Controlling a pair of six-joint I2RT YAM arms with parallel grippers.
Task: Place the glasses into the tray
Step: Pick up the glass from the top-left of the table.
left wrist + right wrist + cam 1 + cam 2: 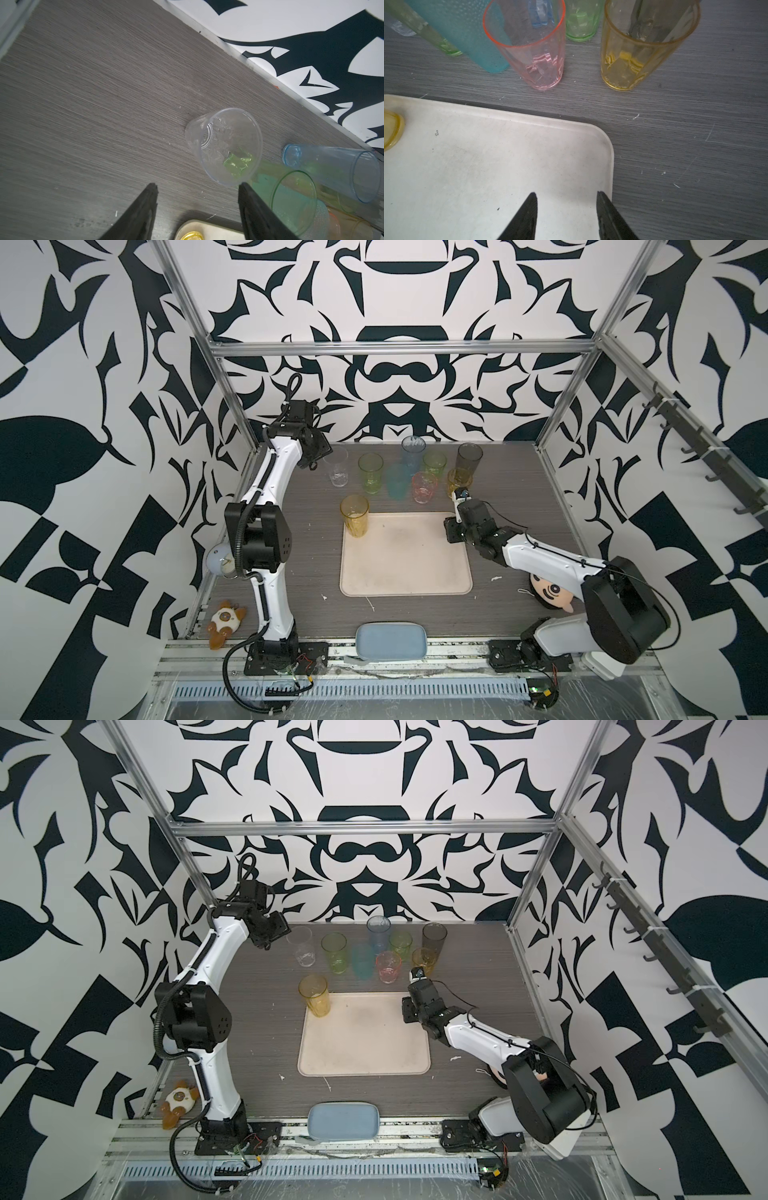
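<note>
Early pick phase: yellow tumbler (354,516) in tray (467,166), 10 o'clock corner; other glasses (424,485) clustered off it at 12. Both jaws spread, empty. Left gripper (197,185) faces colourless tumbler (224,145): next, advance, straddle, clench. Right gripper (566,193) over tray's 2 o'clock corner.

The right arm (540,558) hides most of the doll head (548,591); the teal tumbler (397,483) looks blurred.

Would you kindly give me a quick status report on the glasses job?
Left gripper open, empty, near clear tumbler. Right gripper open, empty, above tray corner. Yellow tumbler in tray; other eight glasses behind it. Nothing blocking.
</note>
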